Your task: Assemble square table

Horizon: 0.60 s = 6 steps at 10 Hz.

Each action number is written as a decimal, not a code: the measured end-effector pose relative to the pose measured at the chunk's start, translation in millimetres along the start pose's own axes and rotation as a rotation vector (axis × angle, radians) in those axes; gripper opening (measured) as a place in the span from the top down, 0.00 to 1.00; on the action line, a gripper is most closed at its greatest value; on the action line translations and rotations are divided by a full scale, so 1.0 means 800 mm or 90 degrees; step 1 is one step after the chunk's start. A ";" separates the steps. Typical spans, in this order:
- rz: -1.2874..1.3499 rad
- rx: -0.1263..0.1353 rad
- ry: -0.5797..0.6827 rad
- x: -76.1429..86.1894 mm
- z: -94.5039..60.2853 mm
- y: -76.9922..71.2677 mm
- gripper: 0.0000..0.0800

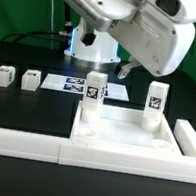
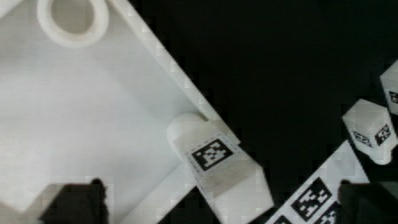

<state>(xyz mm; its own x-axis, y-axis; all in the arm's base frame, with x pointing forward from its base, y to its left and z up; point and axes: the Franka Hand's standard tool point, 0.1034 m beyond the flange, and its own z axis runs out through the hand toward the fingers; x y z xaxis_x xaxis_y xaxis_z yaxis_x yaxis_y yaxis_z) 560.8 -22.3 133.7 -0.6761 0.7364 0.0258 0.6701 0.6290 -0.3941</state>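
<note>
Gripper (image 2: 210, 208) spread wide, empty, above tabletop (image 1: 116, 137). Two upright legs (image 1: 93, 97) stand on tabletop. Two loose legs (image 1: 31, 78) lie apart from it.

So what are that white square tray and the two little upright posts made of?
The square table top looks like white plastic, smooth and slightly glossy: its rim and round socket seem moulded in one piece. The upright legs look like the same white plastic; their black-white tags seem to be printed matte stickers, though that is a guess.
</note>
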 end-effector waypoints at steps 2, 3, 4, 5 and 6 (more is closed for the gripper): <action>0.100 0.015 0.008 -0.001 0.008 -0.059 0.19; 0.169 0.020 0.016 0.002 0.018 -0.086 0.19; 0.251 0.024 0.020 0.003 0.032 -0.117 0.19; 0.320 0.034 0.025 0.005 0.046 -0.137 0.19; 0.366 0.036 0.030 0.004 0.050 -0.139 0.19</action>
<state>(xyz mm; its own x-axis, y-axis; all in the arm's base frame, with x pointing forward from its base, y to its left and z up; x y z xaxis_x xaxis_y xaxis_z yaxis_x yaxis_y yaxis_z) 471.9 -99.6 140.5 -0.1938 0.9668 -0.1666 0.9071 0.1119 -0.4058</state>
